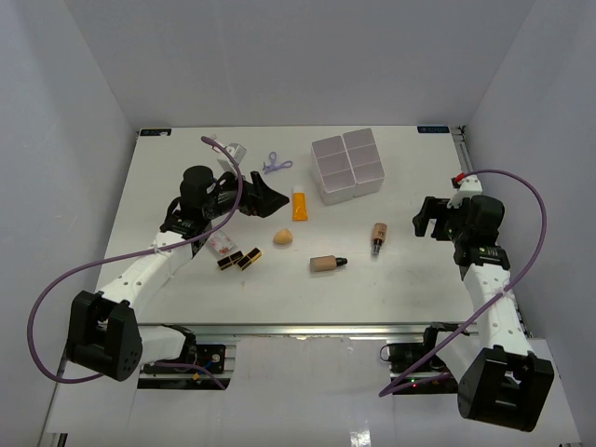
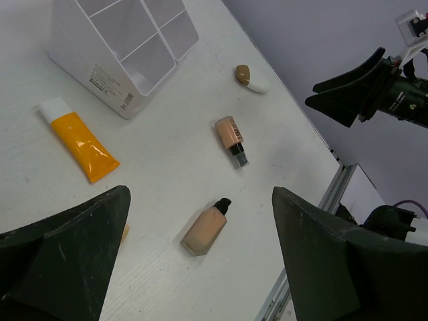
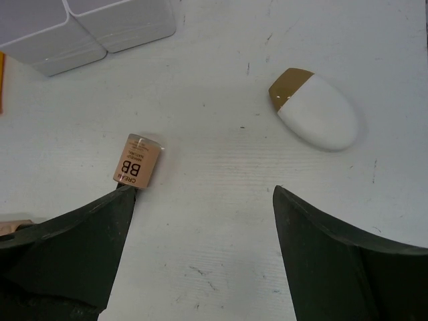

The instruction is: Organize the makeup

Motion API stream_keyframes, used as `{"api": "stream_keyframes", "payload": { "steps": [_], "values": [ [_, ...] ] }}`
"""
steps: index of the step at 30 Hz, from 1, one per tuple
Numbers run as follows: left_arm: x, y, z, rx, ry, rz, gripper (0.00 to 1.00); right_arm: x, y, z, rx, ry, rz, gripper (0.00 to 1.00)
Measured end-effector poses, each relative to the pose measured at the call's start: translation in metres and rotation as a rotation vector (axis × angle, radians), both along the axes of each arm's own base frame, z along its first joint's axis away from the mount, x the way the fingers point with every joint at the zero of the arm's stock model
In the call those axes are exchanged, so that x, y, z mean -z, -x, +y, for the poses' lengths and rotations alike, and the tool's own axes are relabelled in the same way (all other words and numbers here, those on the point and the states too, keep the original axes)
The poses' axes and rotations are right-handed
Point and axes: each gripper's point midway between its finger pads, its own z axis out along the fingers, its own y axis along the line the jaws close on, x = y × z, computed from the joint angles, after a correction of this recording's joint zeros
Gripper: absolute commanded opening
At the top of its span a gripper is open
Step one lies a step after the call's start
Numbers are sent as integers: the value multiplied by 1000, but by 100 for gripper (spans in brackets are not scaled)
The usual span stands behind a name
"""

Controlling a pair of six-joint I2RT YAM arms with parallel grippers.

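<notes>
Nearest to the arm bases, two black-gold lipsticks (image 1: 239, 260) lie side by side on the white table (image 1: 391, 289), with a small clear pinkish item (image 1: 220, 244) just beyond them. To their right a beige bottle (image 1: 328, 264) lies flat, its dark cap pointing right. A little farther out sit a peach teardrop sponge (image 1: 283, 238) and a second beige bottle (image 1: 378, 237) printed "BB", dark cap toward the near edge. The left gripper (image 1: 272, 198) hovers with jaws spread wide and empty. The right gripper (image 1: 421, 220) is likewise spread and holds nothing, with a white brown-tipped oval (image 3: 314, 107) on the table ahead of it. Beyond, an orange tube (image 1: 299, 203) lies with its white cap toward the white six-compartment box (image 1: 347, 166). A lilac clip (image 1: 275, 165) lies left of that box.
</notes>
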Motion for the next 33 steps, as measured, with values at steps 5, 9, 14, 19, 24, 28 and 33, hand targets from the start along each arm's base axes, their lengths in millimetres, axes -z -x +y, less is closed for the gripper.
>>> {"api": "stream_keyframes", "payload": {
  "steps": [5,9,14,19,24,28,33],
  "values": [
    [0,0,0,0,0,0,98,-2,2,13,-109,5,-18,90],
    [0,0,0,0,0,0,98,-6,11,36,-338,59,-55,90],
    [0,0,0,1,0,0,98,-26,10,44,-503,151,-68,90],
    [0,0,0,1,0,0,98,-25,-8,31,-600,272,-15,90],
    [0,0,0,1,0,0,98,12,-18,7,-685,332,155,90],
    [-2,1,0,1,1,-4,98,31,-31,-18,-720,392,260,90],
    [-6,3,1,1,4,-14,98,49,-57,-48,-703,441,392,90]
  ]
}}
